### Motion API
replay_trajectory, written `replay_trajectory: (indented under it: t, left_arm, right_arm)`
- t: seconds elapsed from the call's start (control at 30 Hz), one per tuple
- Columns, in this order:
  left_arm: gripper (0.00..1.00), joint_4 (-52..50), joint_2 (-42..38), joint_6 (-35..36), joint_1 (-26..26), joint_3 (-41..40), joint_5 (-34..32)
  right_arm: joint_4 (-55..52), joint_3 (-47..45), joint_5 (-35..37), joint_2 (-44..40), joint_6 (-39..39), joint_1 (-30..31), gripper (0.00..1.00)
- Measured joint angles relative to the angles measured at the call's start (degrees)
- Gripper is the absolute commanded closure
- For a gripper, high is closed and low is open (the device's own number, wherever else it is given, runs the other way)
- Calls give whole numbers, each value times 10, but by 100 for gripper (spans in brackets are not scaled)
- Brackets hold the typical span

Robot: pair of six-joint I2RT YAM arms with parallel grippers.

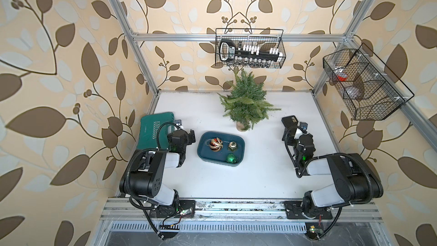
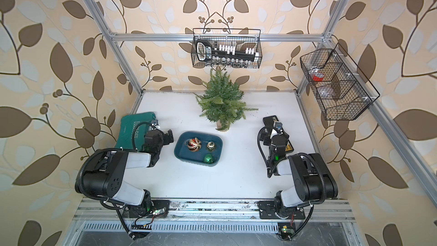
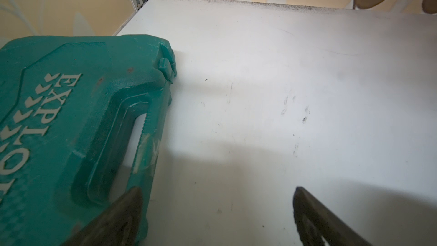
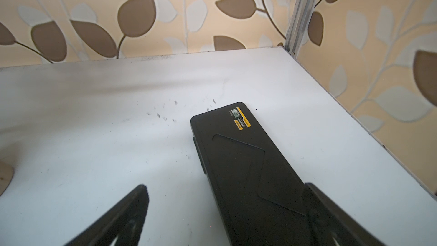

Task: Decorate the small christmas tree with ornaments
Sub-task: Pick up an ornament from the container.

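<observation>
Judging from a top view, nothing is hung yet: the bare tree (image 1: pixel 246 106) stands upright at the table's back, tip up, and all three ornaments (image 1: pixel 215 144) lie in the tray (image 1: pixel 203 149) near its base. Left wrist view: the left gripper (image 3: pixel 217 189) is spread and empty beside a green case (image 3: pixel 71 114). Right wrist view: the right gripper (image 4: pixel 225 186) is spread and empty over a black case (image 4: pixel 236 162).

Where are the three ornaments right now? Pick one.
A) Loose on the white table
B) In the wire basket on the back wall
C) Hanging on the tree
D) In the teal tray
D: the striped ornament, gold ornament and green ornament all lie in the tray; the tree is bare.
</observation>
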Motion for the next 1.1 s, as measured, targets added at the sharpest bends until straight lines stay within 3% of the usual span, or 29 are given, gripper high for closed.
replay_trajectory:
  t: [0.07,0.2,0.43,0.57,0.7,0.8,0.93,1.1]
  left_arm:
    - [1,-16,-6,-1,0,3,-1]
    - [1,-147,-31,-12,0,76,-16]
    - [1,-367,-86,-107,3,254,-19]
    - [1,-498,-104,-193,12,347,50]
    - [7,-581,-133,-258,6,365,146]
    - [13,-665,-150,-282,-43,371,170]
    - [18,-750,-159,-299,-151,378,174]
    - [20,-824,-153,-333,-275,383,114]
  right_arm:
    - [-1,0,1,-3,0,0,0]
    - [-21,-2,16,-50,-7,17,0]
    - [-211,52,10,-260,23,37,0]
    - [-389,129,6,-360,129,36,0]
    - [-490,153,-41,-424,208,31,2]
    - [-581,172,-99,-432,230,31,2]
    - [-680,198,-147,-422,233,31,1]
    - [-720,198,-176,-420,234,33,1]
